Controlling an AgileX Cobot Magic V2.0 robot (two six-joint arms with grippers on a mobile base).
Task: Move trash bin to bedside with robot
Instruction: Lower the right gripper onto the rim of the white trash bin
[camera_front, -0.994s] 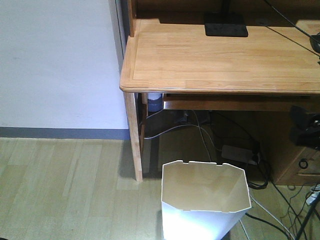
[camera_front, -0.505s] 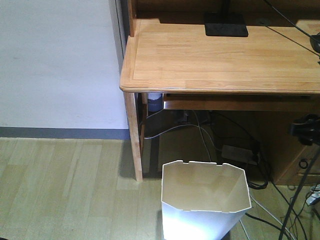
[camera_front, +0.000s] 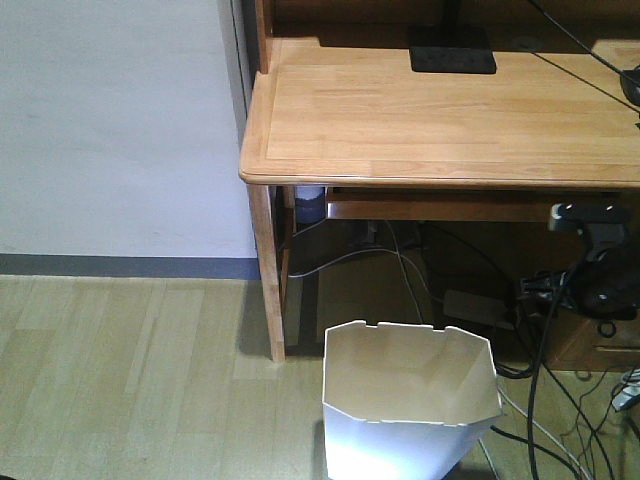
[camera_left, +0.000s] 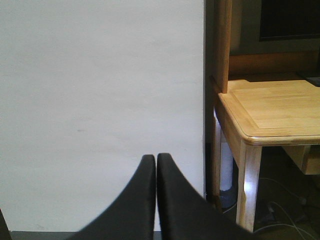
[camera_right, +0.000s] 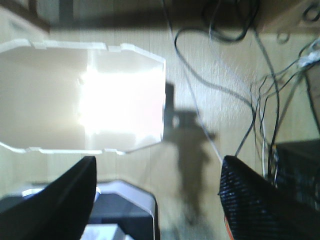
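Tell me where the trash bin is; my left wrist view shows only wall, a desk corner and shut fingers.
Observer: The trash bin stands on the floor before the desk, right of its front leg.
Operator: Right arm near it?
Observer: The right arm hangs under the desk edge, right of the bin, apart from it.
Operator: Fingers open?
Observer: Yes, the right gripper is open, holding nothing.

We are looking at a study corner in a home or small office. A light wooden desk (camera_front: 440, 120) stands beside a plain white wall (camera_front: 110, 120) with a grey skirting board (camera_front: 120, 267), on pale wood-plank flooring (camera_front: 120, 380). A black monitor base (camera_front: 452, 50) sits on the desktop, loose cables (camera_front: 400, 262) tangle underneath, and a white trash bin (camera_front: 410, 405) stands in front.
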